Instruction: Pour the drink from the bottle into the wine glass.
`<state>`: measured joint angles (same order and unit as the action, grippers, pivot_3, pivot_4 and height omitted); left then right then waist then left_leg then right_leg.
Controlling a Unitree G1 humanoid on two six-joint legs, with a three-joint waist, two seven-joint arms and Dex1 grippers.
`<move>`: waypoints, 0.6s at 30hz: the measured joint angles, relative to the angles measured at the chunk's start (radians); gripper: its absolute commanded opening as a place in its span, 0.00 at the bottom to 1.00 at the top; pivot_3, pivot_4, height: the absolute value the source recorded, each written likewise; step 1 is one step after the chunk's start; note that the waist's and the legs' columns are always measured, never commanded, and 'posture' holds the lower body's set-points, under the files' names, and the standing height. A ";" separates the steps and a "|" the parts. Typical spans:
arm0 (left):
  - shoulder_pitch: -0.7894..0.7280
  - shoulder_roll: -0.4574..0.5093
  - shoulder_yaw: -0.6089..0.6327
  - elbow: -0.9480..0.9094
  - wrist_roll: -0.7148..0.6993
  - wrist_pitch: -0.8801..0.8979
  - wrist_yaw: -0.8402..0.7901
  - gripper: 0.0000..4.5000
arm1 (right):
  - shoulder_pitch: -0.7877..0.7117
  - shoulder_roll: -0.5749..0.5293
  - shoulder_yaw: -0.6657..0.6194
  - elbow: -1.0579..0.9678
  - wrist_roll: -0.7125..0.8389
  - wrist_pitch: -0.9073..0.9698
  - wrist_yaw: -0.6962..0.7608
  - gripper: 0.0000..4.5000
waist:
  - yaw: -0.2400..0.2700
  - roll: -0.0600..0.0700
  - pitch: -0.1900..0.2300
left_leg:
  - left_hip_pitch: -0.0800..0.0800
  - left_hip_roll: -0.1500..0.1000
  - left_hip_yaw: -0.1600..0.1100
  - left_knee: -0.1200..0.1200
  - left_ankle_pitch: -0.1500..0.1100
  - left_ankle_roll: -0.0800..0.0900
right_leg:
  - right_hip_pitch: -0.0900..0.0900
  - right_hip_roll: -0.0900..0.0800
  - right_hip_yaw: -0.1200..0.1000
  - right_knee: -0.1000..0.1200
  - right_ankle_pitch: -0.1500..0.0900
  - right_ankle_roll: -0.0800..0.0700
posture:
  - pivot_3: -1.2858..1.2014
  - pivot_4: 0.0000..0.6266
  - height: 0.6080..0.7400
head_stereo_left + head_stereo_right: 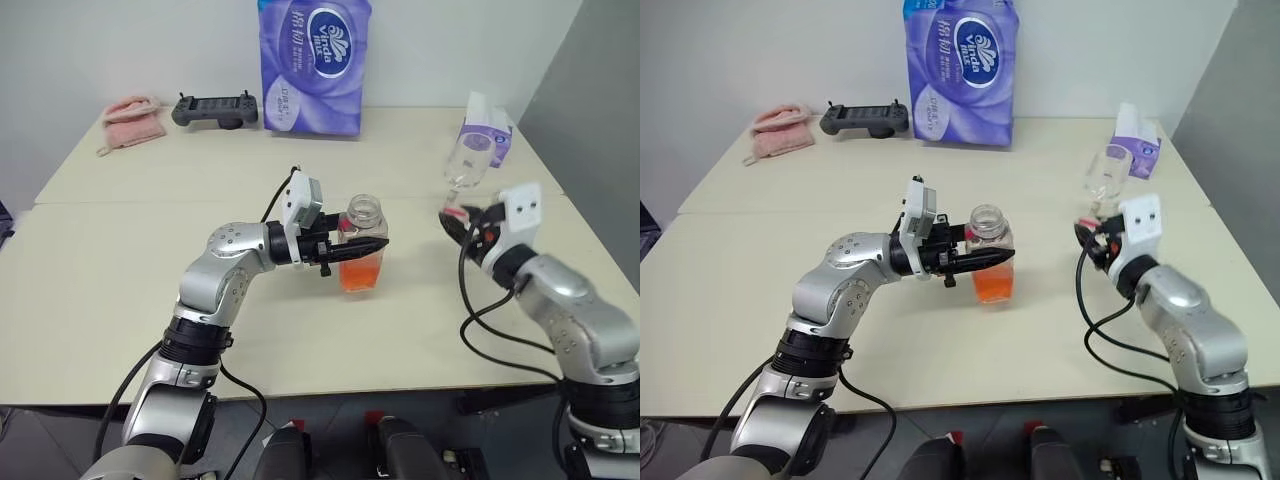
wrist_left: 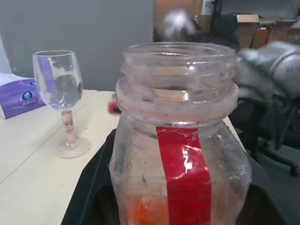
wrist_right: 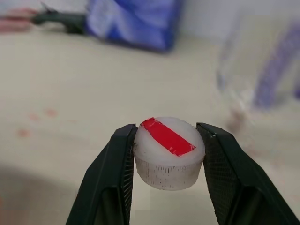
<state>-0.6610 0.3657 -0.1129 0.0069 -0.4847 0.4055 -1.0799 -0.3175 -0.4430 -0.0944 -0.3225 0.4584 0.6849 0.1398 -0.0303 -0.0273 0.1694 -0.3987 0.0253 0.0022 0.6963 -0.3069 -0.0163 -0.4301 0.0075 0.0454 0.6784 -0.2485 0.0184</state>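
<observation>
The left pincer point(image 1: 372, 245) grips the uncapped bottle point(image 1: 361, 250) upright on the counter point(image 1: 120, 290), orange drink point(image 1: 360, 275) low inside. The right pincer point(image 3: 165, 154) clamps the white cap point(image 3: 168, 152) (red strip on top) beside the empty wine glass point(image 1: 467, 165). Opening looks done; pouring remains.

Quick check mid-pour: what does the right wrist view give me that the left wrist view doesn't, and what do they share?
Right wrist view alone: the white cap with its red strip, pinched between the right gripper fingers, with the purple tissue pack far behind.

Left wrist view alone: the bottle, uncapped with its mouth open, red label strip down its side, orange drink low inside, and a small tissue box.

Shared: the wine glass, standing upright and empty on the table.
</observation>
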 measured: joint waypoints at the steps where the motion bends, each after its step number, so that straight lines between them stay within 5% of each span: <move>1: 0.000 -0.006 -0.003 0.000 0.000 0.000 0.000 0.43 | 0.013 0.015 0.010 0.021 -0.025 -0.011 -0.014 0.40 | -0.001 0.000 0.000 | 0.000 0.000 0.000 -0.001 0.000 0.000 | 0.000 0.000 0.000 0.000 0.000 0.000 | 0.52 0.24 1.00; 6: 0.000 -0.008 -0.002 0.000 0.000 0.000 0.000 0.43 | 0.094 0.075 0.056 0.118 -0.123 -0.033 -0.035 0.40 | 0.001 0.001 0.000 | 0.000 0.000 0.000 -0.001 0.000 0.000 | 0.000 0.000 0.000 0.000 -0.001 -0.001 | 0.52 0.24 1.00; 14: 0.000 -0.003 -0.002 0.000 0.000 0.000 0.000 0.43 | 0.114 0.103 0.028 0.129 -0.183 -0.040 -0.075 1.00 | 0.001 0.001 0.000 | 0.000 0.000 -0.001 -0.001 0.000 0.000 | 0.000 0.000 -0.001 0.000 -0.001 -0.001 | 0.52 0.24 1.00; 18: 0.000 -0.005 -0.002 0.000 0.000 0.000 0.000 0.43 | 0.128 0.104 0.028 0.112 -0.187 -0.027 -0.066 1.00 | 0.001 0.001 0.000 | 0.000 0.000 -0.001 -0.001 0.000 0.000 | 0.000 0.000 0.000 0.000 -0.001 -0.001 | 0.52 0.24 1.00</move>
<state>-0.6610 0.3611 -0.1151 0.0065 -0.4843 0.4056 -1.0801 -0.1891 -0.3389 -0.0667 -0.2105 0.2715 0.6577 0.0741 -0.0289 -0.0267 0.1695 -0.3986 0.0251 0.0015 0.6956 -0.3069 -0.0162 -0.4302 0.0078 0.0450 0.6785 -0.2491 0.0175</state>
